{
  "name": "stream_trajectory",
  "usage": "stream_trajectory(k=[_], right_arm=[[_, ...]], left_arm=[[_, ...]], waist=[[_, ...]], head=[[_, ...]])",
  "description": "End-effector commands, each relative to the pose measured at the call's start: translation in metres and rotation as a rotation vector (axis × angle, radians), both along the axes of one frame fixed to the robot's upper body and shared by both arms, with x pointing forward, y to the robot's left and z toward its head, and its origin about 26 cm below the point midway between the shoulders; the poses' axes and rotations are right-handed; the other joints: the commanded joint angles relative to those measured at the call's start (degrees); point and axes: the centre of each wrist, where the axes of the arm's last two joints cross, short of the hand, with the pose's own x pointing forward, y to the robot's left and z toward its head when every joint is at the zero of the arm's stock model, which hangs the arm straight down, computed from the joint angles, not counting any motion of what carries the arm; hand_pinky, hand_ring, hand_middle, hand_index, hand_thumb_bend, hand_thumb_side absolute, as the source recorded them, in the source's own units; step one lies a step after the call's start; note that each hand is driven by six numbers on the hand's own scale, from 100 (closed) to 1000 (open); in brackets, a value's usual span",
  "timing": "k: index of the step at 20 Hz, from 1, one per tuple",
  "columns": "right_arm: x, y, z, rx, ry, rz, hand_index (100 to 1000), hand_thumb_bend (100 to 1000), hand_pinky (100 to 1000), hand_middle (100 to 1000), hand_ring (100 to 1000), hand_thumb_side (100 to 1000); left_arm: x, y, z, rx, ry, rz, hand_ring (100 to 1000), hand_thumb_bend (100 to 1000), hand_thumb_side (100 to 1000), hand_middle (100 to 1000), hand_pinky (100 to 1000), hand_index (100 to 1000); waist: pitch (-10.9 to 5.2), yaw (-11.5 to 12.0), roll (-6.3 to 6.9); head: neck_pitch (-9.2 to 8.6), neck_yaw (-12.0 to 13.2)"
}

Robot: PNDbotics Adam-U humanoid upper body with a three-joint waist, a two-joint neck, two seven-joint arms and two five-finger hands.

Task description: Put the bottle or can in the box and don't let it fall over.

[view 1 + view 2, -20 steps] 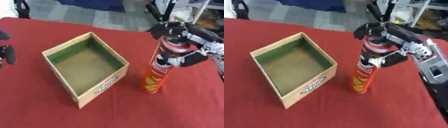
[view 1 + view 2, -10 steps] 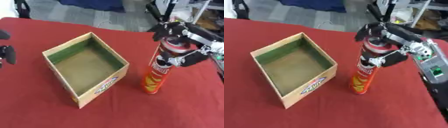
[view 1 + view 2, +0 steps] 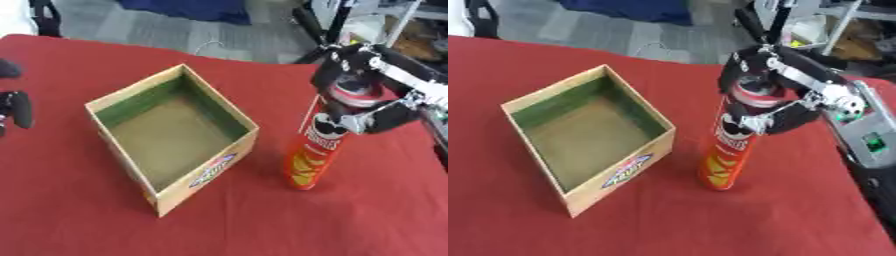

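A tall red and orange Pringles can (image 3: 315,150) stands upright on the red table, just right of the open wooden box (image 3: 131,97). My right hand (image 3: 367,87) comes in from the upper right and is shut on the can's top, fingers and thumb curled round it. The box has a green inner lining and nothing inside it. My left hand (image 3: 13,107) shows only at the far left edge, away from the box; its fingers are too cut off to judge.
The red tablecloth (image 3: 227,220) covers the whole work surface. Beyond the far edge are a grey floor, a dark blue object (image 3: 197,9) and black stands (image 3: 306,25).
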Motion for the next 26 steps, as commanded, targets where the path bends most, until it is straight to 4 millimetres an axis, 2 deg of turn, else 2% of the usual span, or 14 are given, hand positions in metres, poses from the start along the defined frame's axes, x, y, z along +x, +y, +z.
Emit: stream_trajectory(k=[1,7,15,18,26], right_arm=[[-0.001,0.002,-0.002,-0.295,-0.146,0.219,483,100,179,425,439,100],[-0.006,0.006,0.007,-0.220,-0.203,0.226,444,100,111,406,401,100],[-0.008,0.003,0.029,-0.136,-0.267,0.235,426,106,100,387,380,100],[-0.009,0.001,0.043,-0.106,-0.283,0.240,428,106,100,387,377,100],[-0.013,0.002,0.095,0.007,-0.329,0.275,428,241,107,387,367,100]], left_arm=[[-0.002,-0.001,0.010,0.007,-0.036,-0.014,768,100,647,755,517,810],[-0.002,-0.001,0.010,0.006,-0.034,-0.014,768,100,646,749,516,804],[-0.002,-0.002,0.010,0.006,-0.026,-0.020,769,100,648,744,516,795],[-0.002,-0.002,0.010,0.004,-0.021,-0.023,768,100,648,742,517,794],[-0.001,-0.007,0.013,-0.017,-0.014,-0.047,770,100,654,743,528,795]], waist=[[-0.94,0.01,0.24],[-1.04,-0.04,0.21],[-1.33,0.08,0.12],[-1.47,0.23,0.01],[-1.71,1.61,-0.56]], head=[[0.07,0.12],[0.13,0.21],[0.12,0.17],[0.12,0.11],[0.86,-1.87]])
